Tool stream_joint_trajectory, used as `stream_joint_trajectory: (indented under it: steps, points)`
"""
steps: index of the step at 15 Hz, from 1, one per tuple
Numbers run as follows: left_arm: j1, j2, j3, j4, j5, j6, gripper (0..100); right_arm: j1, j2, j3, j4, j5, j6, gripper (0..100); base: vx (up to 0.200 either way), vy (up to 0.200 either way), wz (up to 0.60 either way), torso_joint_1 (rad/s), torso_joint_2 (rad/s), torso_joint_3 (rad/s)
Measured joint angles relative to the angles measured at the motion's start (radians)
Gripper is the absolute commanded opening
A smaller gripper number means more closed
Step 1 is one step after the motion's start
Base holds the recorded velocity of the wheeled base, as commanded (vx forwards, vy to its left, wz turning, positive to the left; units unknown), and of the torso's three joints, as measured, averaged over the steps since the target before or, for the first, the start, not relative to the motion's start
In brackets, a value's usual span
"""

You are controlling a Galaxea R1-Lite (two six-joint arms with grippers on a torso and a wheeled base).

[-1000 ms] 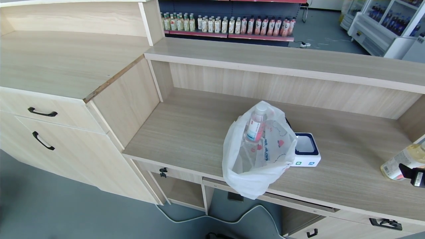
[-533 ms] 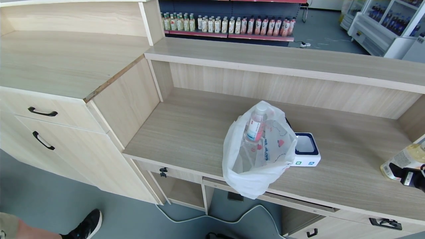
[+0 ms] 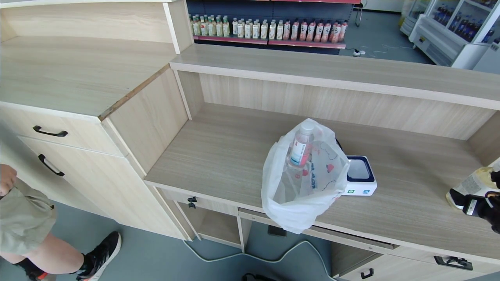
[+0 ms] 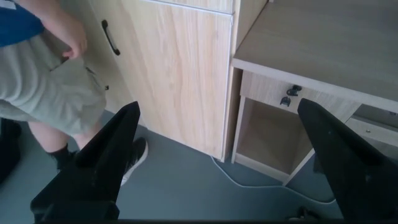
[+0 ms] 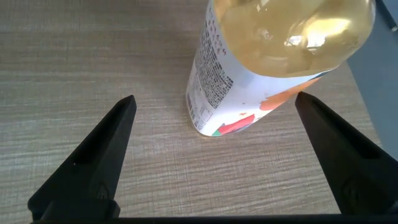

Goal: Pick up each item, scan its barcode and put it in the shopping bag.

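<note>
Plenty of room on the left: the counter (image 3: 218, 156) ran open from the side panel (image 3: 152, 117) to the shopping bag (image 3: 297, 203). The bag's mouth gaped upward, with a water bottle (image 3: 300, 148) taking up its far side. The scanner (image 3: 361, 175) sat hard against the bag, no gap. Past it lay open wood to the yellow drink bottle (image 5: 261, 68), flanked by the right gripper (image 5: 216, 99), fingers spread, with gaps on both sides. The upper ledge (image 3: 332, 66) roofed the back.
</note>
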Motion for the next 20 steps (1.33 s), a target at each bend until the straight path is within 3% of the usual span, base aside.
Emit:
stream_joint_trajectory:
  steps: [12, 20]
  points:
    - [0.0, 0.0, 0.0, 0.0, 0.0, 0.0, 100, -0.048, 0.019, -0.034, -0.034, -0.006, -0.117, 100, 0.0, 0.0, 0.0, 0.0, 0.0, 0.0]
    - [0.0, 0.0, 0.0, 0.0, 0.0, 0.0, 100, -0.042, 0.06, -0.164, 0.051, 0.001, -0.11, 100, 0.0, 0.0, 0.0, 0.0, 0.0, 0.0]
